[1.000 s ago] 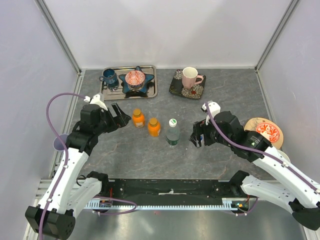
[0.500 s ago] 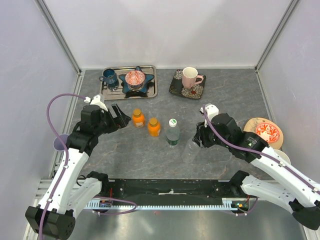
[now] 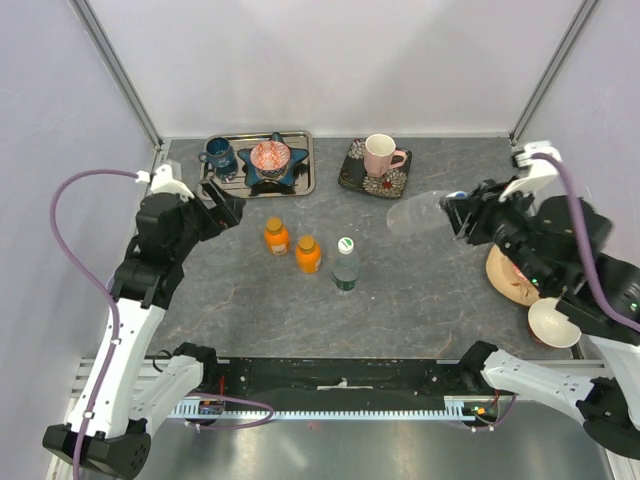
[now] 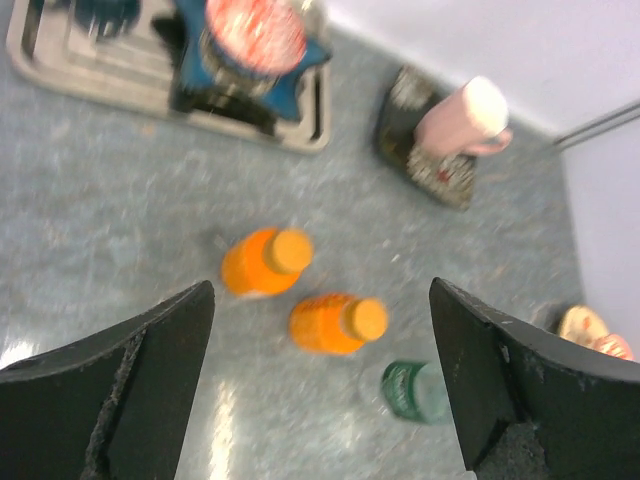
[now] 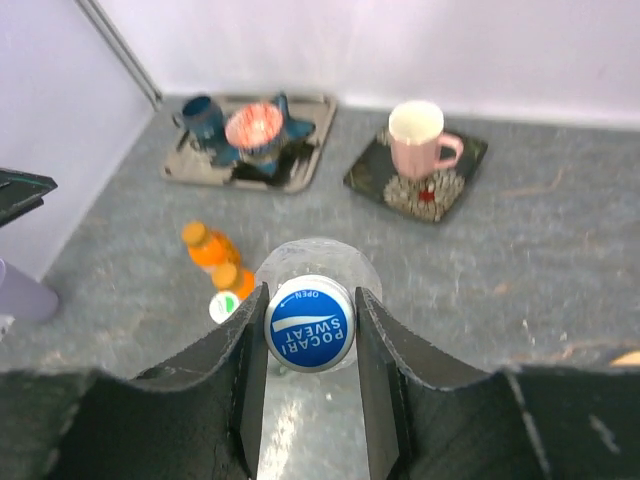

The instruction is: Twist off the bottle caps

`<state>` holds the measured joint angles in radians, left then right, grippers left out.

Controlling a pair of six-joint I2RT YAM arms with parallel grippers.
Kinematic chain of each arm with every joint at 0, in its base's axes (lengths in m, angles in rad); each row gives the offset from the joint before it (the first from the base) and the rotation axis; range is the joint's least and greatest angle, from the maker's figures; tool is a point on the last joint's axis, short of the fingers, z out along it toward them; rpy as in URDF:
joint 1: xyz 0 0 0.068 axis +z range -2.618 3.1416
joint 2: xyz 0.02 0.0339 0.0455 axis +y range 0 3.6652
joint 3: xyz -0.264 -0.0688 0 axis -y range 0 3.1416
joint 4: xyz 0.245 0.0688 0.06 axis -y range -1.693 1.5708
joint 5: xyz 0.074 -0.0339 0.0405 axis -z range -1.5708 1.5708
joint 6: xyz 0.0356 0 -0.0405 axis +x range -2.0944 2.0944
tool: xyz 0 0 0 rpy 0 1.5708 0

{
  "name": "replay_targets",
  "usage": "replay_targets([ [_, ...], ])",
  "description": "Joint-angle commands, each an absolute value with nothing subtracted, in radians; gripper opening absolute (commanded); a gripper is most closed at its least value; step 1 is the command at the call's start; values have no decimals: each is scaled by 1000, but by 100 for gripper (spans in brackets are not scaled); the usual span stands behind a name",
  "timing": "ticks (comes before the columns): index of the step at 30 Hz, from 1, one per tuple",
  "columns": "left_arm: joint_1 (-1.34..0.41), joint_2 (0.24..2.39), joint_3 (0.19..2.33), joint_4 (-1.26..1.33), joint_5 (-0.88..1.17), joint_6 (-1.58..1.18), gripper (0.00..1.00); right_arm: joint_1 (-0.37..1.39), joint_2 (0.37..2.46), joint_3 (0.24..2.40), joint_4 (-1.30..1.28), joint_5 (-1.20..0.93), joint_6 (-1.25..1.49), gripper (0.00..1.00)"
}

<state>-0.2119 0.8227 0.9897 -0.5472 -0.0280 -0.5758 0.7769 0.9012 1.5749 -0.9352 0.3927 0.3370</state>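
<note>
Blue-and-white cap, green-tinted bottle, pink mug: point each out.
blue-and-white cap (image 5: 310, 324): right wrist view, centre of its printed top.
green-tinted bottle (image 3: 346, 272): top external view, its body below the cap.
pink mug (image 3: 380, 160): top external view, its side wall under the rim.

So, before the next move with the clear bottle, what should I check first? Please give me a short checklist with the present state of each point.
1. Right claw shut on the blue-and-white cap: ok.
2. Clear bottle held clear of the table: ok.
3. Bottle body gripped by a second claw, so the cap can turn against it: not ok, the body hangs free.
4. Left claw open and ready: ok, but it is apart from that bottle, near the orange bottles.
5. Cap already loosened: cannot tell.
6. Green-tinted bottle upright with its cap on: ok.
</note>
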Motion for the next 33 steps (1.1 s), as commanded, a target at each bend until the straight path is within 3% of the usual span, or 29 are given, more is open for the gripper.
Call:
replay_targets([
  [1,-213,847,1115,-356,-22,-623,95,781,939,1622,-846,421,241,5],
  [3,-213,889,1181,-315,81,-630,95,779,934,1577,-689,370,224,7],
  [5,-213,923,1248,-255,228,-632,95,779,963,1580,-617,354,270,0],
  [7,-213,978,1290,-221,360,-623,95,779,1032,1641,-617,283,287,0],
  [11,-218,1049,1310,-65,815,-656,100,779,1123,1686,-542,-24,350,0],
  [14,-244,1057,1240,-3,970,-652,100,759,1199,1727,-541,-259,408,0],
  [16,-258,1031,1207,-3,983,-608,100,732,1230,1723,-525,-412,463,0],
  [23,-288,971,1154,-112,1008,-431,100,667,1253,1660,-437,-619,566,0],
  [33,-360,966,1147,-123,1068,-370,100,658,1301,1625,-358,-680,615,0],
])
